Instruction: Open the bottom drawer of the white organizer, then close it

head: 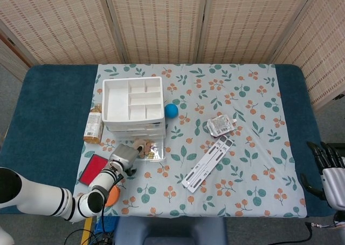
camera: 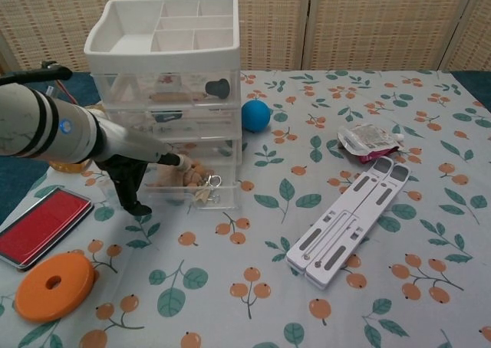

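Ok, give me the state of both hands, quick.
Left hand: at the open bottom drawer of the organizer; whether it grips cannot be told.
Right hand: holds nothing, fingers apart, off the table's edge.

left hand (head: 123,160) at bottom drawer (head: 144,150) — ajar

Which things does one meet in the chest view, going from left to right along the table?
red pad → orange ring → left hand → white organizer → blue ball → white folding stand
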You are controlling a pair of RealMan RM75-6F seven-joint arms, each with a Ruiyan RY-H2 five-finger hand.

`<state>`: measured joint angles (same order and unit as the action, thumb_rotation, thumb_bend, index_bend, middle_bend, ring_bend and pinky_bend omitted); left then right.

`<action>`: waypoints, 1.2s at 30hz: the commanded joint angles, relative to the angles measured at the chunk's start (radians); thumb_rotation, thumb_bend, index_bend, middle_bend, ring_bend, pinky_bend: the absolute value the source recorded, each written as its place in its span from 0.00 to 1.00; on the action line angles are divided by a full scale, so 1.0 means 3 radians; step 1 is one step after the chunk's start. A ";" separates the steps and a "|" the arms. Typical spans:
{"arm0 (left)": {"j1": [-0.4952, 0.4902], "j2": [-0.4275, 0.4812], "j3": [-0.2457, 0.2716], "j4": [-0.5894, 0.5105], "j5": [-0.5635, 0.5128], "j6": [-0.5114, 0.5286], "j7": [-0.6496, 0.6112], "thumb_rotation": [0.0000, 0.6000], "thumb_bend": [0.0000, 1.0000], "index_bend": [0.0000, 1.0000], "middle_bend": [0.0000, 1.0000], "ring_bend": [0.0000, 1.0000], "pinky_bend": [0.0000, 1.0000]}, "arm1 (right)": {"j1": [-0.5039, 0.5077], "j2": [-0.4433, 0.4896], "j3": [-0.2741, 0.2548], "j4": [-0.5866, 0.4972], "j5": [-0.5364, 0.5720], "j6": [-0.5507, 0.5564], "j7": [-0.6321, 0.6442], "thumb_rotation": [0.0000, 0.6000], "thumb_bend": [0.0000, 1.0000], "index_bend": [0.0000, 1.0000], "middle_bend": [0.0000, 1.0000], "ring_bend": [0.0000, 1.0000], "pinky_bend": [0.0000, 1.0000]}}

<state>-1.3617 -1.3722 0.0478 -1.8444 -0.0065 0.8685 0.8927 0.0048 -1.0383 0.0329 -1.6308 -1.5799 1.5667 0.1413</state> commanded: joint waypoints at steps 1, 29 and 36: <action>-0.0023 0.0061 0.0031 -0.0079 0.0002 -0.0005 -0.0014 1.00 0.36 0.03 0.95 1.00 1.00 | -0.0003 0.0001 -0.0001 0.0002 -0.0003 0.0006 0.0004 1.00 0.42 0.00 0.10 0.00 0.02; 0.0791 -0.0319 0.0289 0.0763 0.2680 0.0771 -0.0220 1.00 0.35 0.27 0.95 1.00 1.00 | -0.0043 0.0014 -0.0011 -0.0001 -0.0011 0.0057 0.0015 1.00 0.42 0.00 0.10 0.00 0.02; 0.0933 -0.0419 0.0370 0.1037 0.3194 0.0670 -0.0300 1.00 0.32 0.28 0.96 1.00 1.00 | -0.0040 0.0021 -0.0012 -0.0026 -0.0011 0.0045 -0.0012 1.00 0.42 0.00 0.10 0.00 0.02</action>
<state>-1.1012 -1.4824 0.1478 -1.5667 0.8992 1.0805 0.8173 -0.0074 -1.0322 0.0293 -1.6383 -1.5830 1.5805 0.1380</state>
